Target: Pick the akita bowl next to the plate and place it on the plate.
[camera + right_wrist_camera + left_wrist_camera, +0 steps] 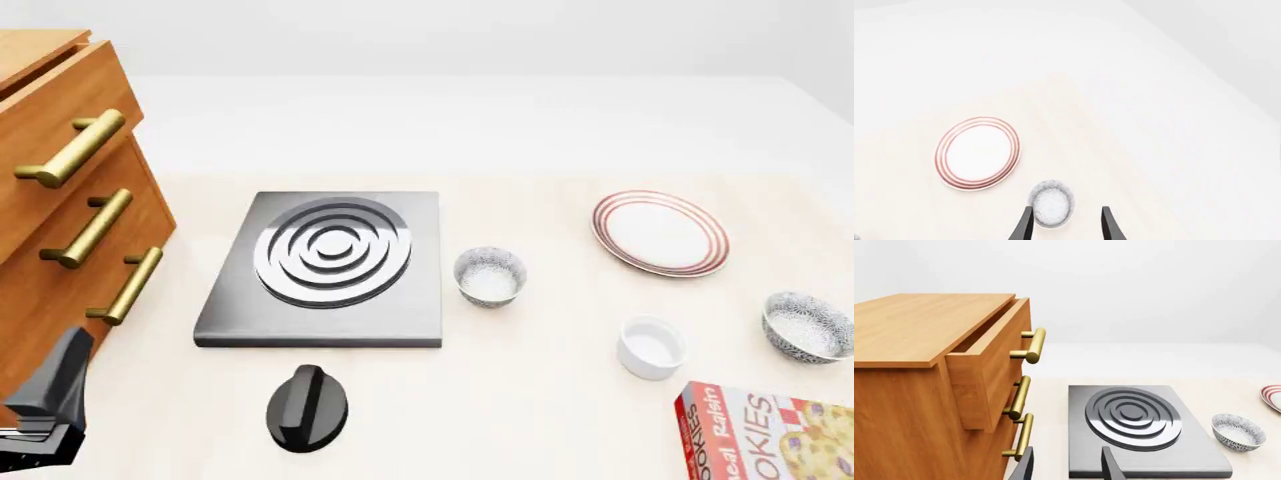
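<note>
1. Drawers [67, 200] of orange wood stand at the far left of the counter [534, 400], with brass bar handles; in the left wrist view the top drawer [991, 347] is pulled partly out.
2. The left hand [1066, 467] shows its two dark fingertips apart and empty, near the cabinet's lower handles and the stove's near edge; in the front view only a dark part of that arm [47, 400] appears at the lower left.
3. A grey stove plate [327, 268] with concentric rings lies right of the drawers, and a black knob [307, 407] sits in front of it.
4. A speckled twin bowl [490, 276] stands just beside the stove's right edge.
5. A plain white ramekin [651, 346] sits further right, nearer the camera.
6. The plate [661, 232] with red rings lies behind it, bare.
7. The akita bowl [807, 326] stands upright on the counter, right of the ramekin and near the plate.
8. A cookie box [767, 432] lies at the lower right corner.
9. The right hand [1066, 222] has its fingers apart, holding nothing, with the akita bowl seen between the tips.
</note>
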Controlling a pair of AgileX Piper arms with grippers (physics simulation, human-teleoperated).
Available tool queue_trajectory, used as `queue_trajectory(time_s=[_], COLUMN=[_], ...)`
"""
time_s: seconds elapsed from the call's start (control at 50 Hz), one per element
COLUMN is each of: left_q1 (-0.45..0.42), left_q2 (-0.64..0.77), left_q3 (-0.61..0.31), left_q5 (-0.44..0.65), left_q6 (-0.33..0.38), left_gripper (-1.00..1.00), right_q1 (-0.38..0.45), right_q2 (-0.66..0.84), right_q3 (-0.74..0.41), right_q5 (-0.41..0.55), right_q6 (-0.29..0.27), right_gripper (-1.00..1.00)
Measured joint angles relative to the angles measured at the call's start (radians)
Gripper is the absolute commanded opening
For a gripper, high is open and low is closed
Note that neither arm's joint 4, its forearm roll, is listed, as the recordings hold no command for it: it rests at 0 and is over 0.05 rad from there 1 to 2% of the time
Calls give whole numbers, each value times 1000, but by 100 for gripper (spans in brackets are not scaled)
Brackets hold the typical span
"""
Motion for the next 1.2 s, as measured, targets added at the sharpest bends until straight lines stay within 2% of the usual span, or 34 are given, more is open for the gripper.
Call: queue_trajectory(time_s=[0.54, 1.2], left_q1=[0, 0], left_q2=[0, 0], left_q3=[0, 0], left_q5=[0, 0], left_q6=[0, 0], left_gripper=[100, 100], right_q1=[-38, -61], right_q2=[140, 334], right_q3=[133, 193], right_q5=[-207, -381], right_q6=[-9, -33], right_gripper=[100, 100])
